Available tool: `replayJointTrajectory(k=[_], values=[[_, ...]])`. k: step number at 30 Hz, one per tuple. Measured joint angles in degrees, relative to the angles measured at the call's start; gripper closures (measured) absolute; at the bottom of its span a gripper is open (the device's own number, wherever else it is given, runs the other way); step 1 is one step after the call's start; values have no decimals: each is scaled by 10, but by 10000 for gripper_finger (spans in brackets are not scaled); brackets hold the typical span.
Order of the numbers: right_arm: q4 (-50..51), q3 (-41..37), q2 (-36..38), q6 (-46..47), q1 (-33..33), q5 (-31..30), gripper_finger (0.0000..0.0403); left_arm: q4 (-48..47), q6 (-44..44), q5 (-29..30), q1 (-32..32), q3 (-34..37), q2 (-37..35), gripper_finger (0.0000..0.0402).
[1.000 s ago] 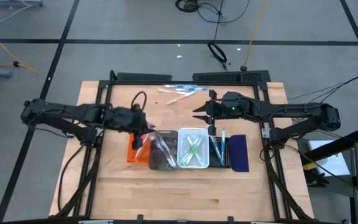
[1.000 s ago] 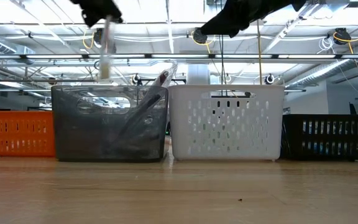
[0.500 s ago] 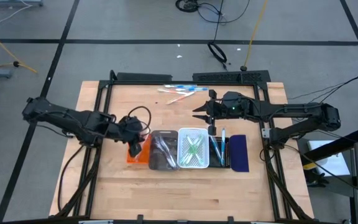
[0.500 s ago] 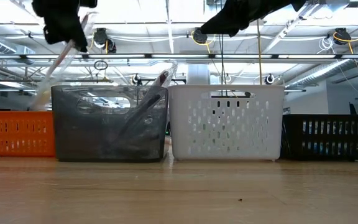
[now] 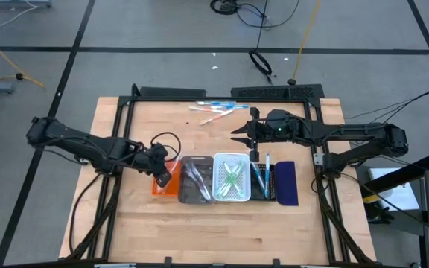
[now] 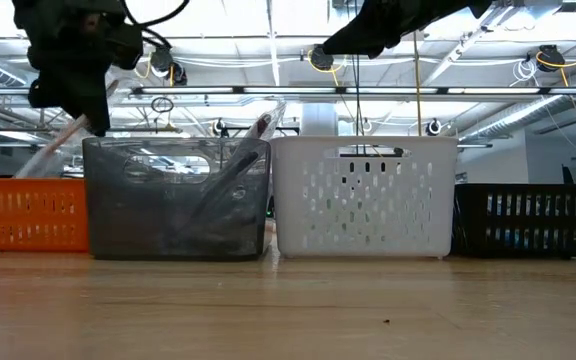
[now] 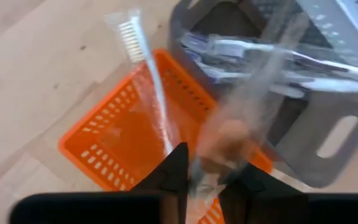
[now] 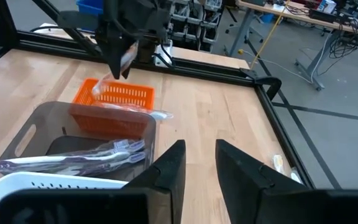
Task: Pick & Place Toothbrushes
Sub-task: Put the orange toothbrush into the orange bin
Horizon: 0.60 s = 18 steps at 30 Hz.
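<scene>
Trays: five in a row on surface (image 5: 132, 223) – orange (image 5: 157, 186) part hidden by left tool (image 5: 162, 176) | left tool: narrow on clear toothbrush (image 7: 148, 81), tilted over orange tray | right tool (image 8: 194, 163): slightly parted, empty, above white tray (image 5: 231, 179) | loose toothbrushes (image 5: 218, 110) at far edge, count unclear.

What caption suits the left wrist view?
Left gripper holding a clear plastic toothbrush over the orange slotted tray.

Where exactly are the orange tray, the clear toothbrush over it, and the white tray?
orange tray (image 7: 107, 146), left wrist view, slotted side wall.
clear toothbrush (image 7: 155, 93), left wrist view, middle of its handle.
white tray (image 6: 363, 196), low view, front wall.
</scene>
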State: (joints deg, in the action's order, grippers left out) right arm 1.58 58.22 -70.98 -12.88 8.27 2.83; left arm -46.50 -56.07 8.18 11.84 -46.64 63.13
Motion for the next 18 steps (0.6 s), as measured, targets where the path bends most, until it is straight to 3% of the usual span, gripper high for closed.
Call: replayJointTrajectory(k=[7, 14, 18], values=[[5, 0, 0, 0, 0, 0, 325, 0, -3, 3, -21, 11, 0, 251], [-5, -13, 0, -16, 0, -4, 326, 2, 60, 10, -48, 11, 0, 188], [-18, -31, -5, -14, 13, -78, 326, 23, 107, 57, -55, 11, 0, 174]])
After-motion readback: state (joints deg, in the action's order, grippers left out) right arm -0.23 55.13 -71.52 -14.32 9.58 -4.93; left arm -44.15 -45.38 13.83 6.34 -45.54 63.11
